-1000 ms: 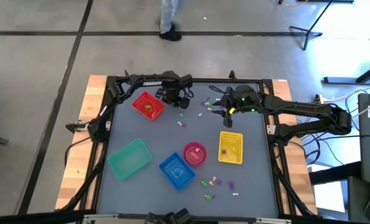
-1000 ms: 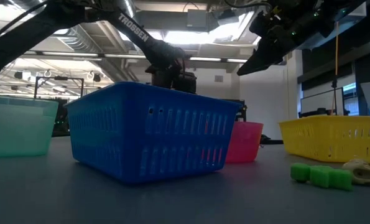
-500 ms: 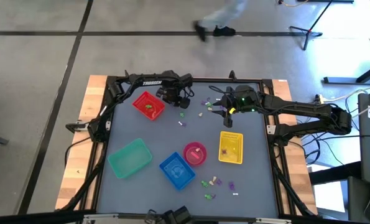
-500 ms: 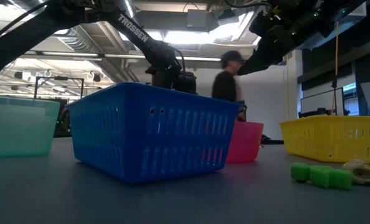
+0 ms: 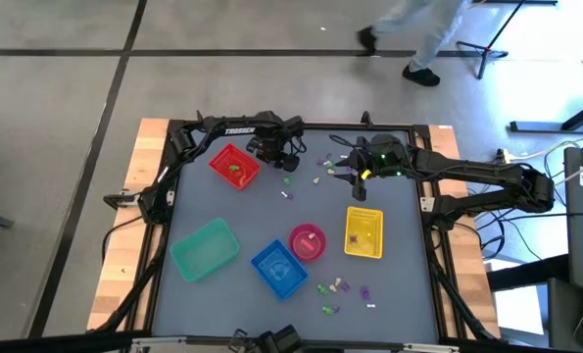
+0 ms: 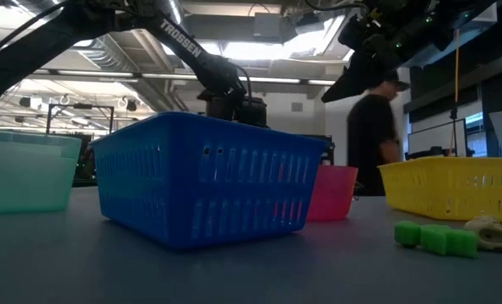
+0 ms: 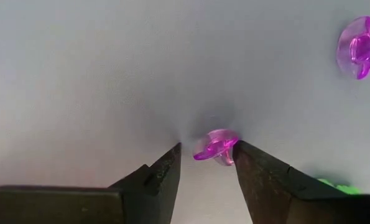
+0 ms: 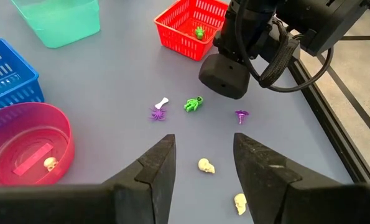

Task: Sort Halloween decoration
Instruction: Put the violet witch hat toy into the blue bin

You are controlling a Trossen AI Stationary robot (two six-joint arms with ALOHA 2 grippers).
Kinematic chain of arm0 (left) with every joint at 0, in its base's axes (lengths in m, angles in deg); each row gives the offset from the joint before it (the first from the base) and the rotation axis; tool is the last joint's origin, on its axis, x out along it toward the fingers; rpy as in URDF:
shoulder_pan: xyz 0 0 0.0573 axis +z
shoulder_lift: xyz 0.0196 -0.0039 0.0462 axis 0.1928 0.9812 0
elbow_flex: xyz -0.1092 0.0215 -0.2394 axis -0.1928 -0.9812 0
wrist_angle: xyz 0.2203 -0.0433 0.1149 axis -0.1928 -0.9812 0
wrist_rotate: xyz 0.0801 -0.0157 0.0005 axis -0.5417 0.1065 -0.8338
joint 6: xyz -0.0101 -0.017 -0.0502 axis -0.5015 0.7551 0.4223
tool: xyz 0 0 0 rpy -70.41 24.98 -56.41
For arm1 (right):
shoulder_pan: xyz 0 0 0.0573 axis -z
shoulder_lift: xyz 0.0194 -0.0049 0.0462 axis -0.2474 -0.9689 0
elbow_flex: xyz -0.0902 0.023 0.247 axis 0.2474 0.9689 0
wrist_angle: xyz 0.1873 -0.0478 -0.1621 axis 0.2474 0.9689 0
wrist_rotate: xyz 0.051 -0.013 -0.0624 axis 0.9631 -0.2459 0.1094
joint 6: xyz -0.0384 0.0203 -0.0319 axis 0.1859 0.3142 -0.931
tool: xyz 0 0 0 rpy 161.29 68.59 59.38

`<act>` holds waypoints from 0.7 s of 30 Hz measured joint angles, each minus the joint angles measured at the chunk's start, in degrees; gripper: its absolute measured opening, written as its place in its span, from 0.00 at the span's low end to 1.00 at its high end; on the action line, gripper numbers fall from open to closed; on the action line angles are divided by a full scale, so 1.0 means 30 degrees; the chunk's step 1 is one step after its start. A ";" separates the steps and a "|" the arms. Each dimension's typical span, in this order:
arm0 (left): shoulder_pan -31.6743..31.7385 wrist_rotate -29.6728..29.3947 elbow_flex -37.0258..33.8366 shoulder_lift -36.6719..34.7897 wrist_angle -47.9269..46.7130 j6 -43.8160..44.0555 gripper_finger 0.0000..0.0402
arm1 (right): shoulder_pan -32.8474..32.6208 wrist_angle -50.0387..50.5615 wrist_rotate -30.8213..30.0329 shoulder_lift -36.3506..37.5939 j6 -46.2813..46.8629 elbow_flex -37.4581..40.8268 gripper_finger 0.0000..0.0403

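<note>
While your left gripper (image 7: 204, 163) sits low over the grey table (image 7: 79, 74) beside the red basket (image 5: 233, 165), its fingers stand apart around a small purple trinket (image 7: 214, 145) that touches one fingertip, with a second purple trinket (image 7: 359, 38) lying farther off. Your right gripper (image 8: 203, 163) hangs raised with its fingers apart and empty, above two cream skulls (image 8: 205, 165), a green figure (image 8: 193, 104), a purple spider (image 8: 158, 114) and a white bone (image 8: 163, 102) scattered nearby. A pink bowl (image 8: 24, 140) holds another skull.
</note>
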 joint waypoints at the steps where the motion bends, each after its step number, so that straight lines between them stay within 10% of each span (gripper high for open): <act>1: 0.0000 0.0000 0.0000 0.0000 0.0014 0.0000 0.34 | -0.0001 0.0003 0.0000 0.0000 0.0000 0.0000 0.39; 21: 0.0000 0.0029 0.0007 0.0015 0.0031 0.0007 0.26 | -0.0001 0.0010 0.0000 0.0000 0.0007 0.0000 0.39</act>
